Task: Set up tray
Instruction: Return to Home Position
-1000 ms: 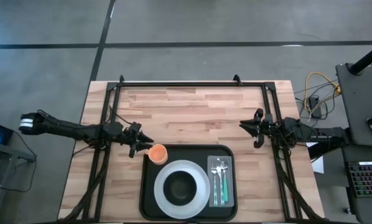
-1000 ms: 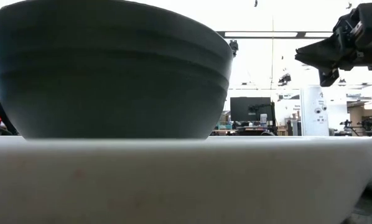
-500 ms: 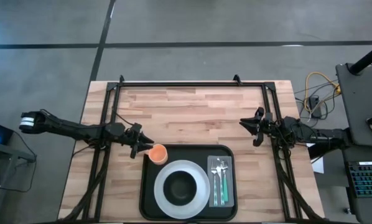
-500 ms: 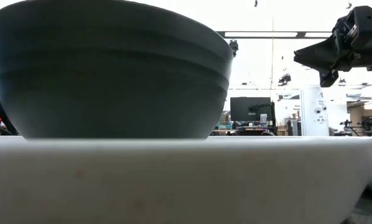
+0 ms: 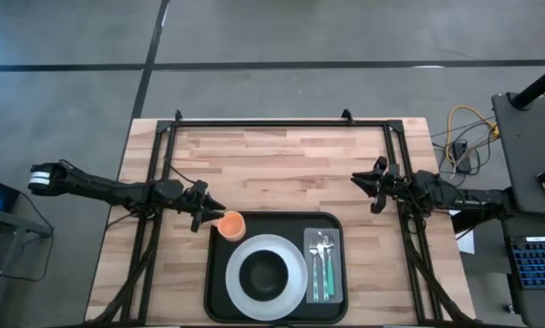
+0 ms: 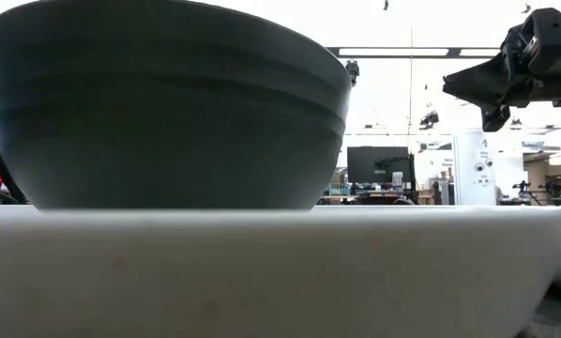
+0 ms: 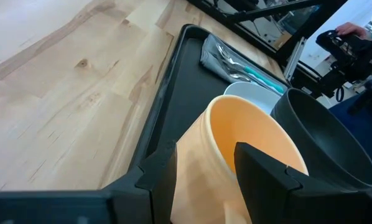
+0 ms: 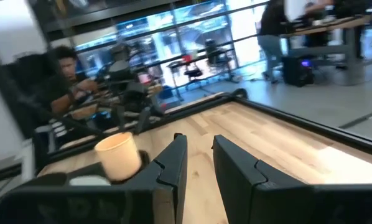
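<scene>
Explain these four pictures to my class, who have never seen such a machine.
It is a robot: two dark arms at a wooden table, each ending in a two-finger gripper. One camera looks straight down, one sits at table height, where the dark bowl and white plate fill the picture, and one rides on each wrist. On the black tray are the plate with the bowl on it, an orange cup at a corner, and a grey napkin carrying mostly silver cutlery, with one green handle. The left gripper is beside the cup, the right gripper over bare wood; both are open and hold nothing.
</scene>
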